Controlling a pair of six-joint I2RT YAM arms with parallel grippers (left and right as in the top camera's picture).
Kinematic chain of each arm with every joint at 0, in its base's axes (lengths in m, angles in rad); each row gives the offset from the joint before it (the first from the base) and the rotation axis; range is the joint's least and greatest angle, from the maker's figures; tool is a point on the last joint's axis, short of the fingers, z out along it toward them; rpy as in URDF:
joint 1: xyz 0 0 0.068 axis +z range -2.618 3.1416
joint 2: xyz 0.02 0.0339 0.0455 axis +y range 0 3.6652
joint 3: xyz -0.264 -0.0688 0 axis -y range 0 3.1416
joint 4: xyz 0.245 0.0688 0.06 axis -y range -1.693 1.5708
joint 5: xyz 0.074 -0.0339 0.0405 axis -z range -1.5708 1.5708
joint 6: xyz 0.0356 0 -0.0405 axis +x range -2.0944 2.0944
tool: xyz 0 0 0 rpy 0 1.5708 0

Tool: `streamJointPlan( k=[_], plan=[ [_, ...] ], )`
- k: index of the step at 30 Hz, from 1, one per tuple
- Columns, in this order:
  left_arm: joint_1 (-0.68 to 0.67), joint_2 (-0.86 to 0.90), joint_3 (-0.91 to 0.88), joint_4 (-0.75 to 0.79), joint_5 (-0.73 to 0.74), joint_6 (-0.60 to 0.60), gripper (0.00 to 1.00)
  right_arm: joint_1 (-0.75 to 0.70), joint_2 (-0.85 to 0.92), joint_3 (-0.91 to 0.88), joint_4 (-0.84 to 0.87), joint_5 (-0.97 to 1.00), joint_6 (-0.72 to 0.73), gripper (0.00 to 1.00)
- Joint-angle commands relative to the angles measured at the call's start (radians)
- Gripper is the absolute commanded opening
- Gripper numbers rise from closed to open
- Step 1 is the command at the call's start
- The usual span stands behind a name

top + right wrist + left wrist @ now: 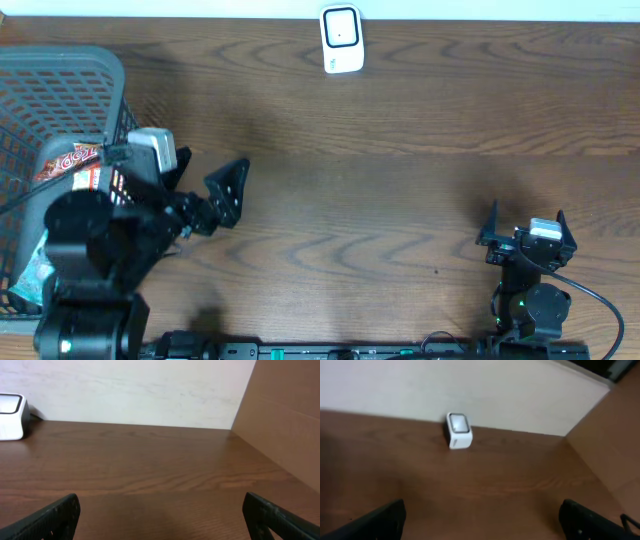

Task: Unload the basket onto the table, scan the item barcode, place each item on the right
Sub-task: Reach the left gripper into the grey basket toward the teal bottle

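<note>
The snack packet [72,160] lies in the basket [60,65] at left; just beside it our left gripper [485,522] hangs wide and empty. The scanner [341,40] stands at the far edge — our right gripper [526,222], equally wide, idles. We should grip the packet's edge, barcode uncovered.

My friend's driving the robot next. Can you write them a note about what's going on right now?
Left gripper: open, empty, beside the basket.
Right gripper: open, empty, near the table's front edge.
Snack packets lie in the basket; the scanner stands at the far edge.
Done: nothing picked up yet.
Left: take an item, show its barcode to the scanner.
</note>
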Motion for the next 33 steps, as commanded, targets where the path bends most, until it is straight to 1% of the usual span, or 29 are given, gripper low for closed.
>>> streamJointPlan(
  k=[1, 4, 5, 8, 11, 13, 18, 22, 24, 27, 33],
  plan=[
    [0.01, 0.055, 0.132, -0.024, -0.169, -0.092, 0.98, 0.005, -0.002, -0.001, -0.004, -0.006, -0.011, 0.99],
    [0.04, 0.153, 0.328, -0.13, -0.283, -0.09, 0.98, 0.005, -0.002, -0.001, -0.004, -0.006, -0.011, 0.99],
    [0.072, 0.228, 0.475, -0.221, -0.362, -0.079, 0.98, 0.005, -0.002, -0.001, -0.004, -0.006, -0.011, 0.99],
    [0.149, 0.37, 0.735, -0.403, -0.51, -0.071, 0.98, 0.005, -0.002, -0.001, -0.004, -0.006, -0.011, 0.99],
    [0.249, 0.497, 0.938, -0.6, -0.63, -0.126, 0.98, 0.005, -0.002, -0.001, -0.004, -0.006, -0.011, 0.99],
    [0.323, 0.562, 1.017, -0.729, -0.675, -0.182, 0.98, 0.005, -0.002, -0.001, -0.004, -0.006, -0.011, 0.99],
    [0.506, 0.661, 1.017, -0.944, -0.68, -0.314, 0.98, 0.005, -0.002, -0.001, -0.004, -0.006, -0.011, 0.99],
    [0.608, 0.719, 0.991, -1.051, -0.681, -0.339, 0.98, 0.005, -0.002, -0.001, -0.004, -0.006, -0.011, 0.99],
    [0.645, 0.732, 0.972, -1.081, -0.681, -0.339, 0.98, 0.005, -0.002, -0.001, -0.004, -0.006, -0.011, 0.99],
    [0.68, 0.729, 0.924, -1.085, -0.68, -0.338, 0.98, 0.005, -0.002, -0.001, -0.004, -0.006, -0.011, 0.99],
    [0.694, 0.726, 0.797, -1.051, -0.681, -0.337, 0.98, 0.005, -0.002, -0.001, -0.004, -0.006, -0.011, 0.99]
  ],
)
